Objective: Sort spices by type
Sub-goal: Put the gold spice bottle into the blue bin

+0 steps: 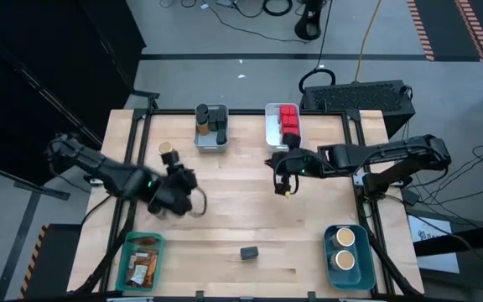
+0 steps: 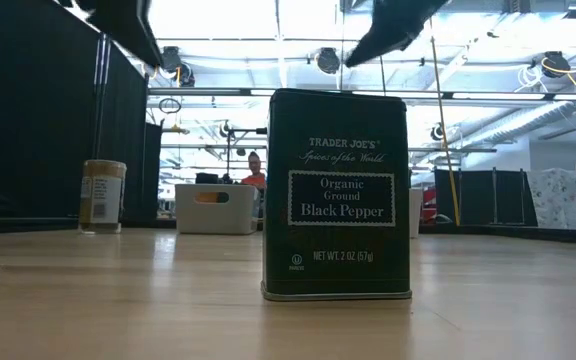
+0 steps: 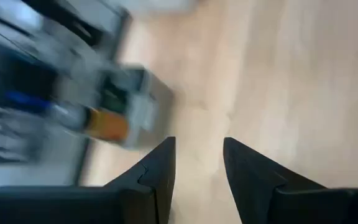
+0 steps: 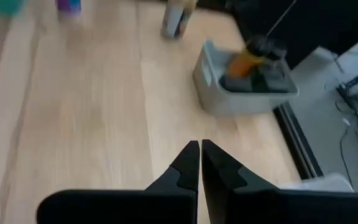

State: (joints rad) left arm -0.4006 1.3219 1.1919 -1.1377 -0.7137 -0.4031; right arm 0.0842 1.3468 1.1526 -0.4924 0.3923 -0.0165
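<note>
Dark pepper tin (image 1: 250, 252) stood upright, alone on the surface's near edge, roughly midway between the arms. Left end effector (image 1: 177, 191) hung empty, fingers partly apart, over the left-centre; tin lay to its right and nearer. Tan-topped jar (image 1: 167, 149) sat just beyond it, far side. Right end effector (image 1: 283, 186) was closed, empty, right of centre. Left arm looked marginally nearer.

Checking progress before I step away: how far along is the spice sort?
Mostly done. Red tins sit in the white bin, dark jars in the grey bin, packets in the teal bin, two tan-topped jars in the blue bin. In hand: nothing; the left gripper is open and empty, the right gripper shut. Left: the black pepper tin, a tan-topped jar and a purple-labelled jar loose on the table.
</note>
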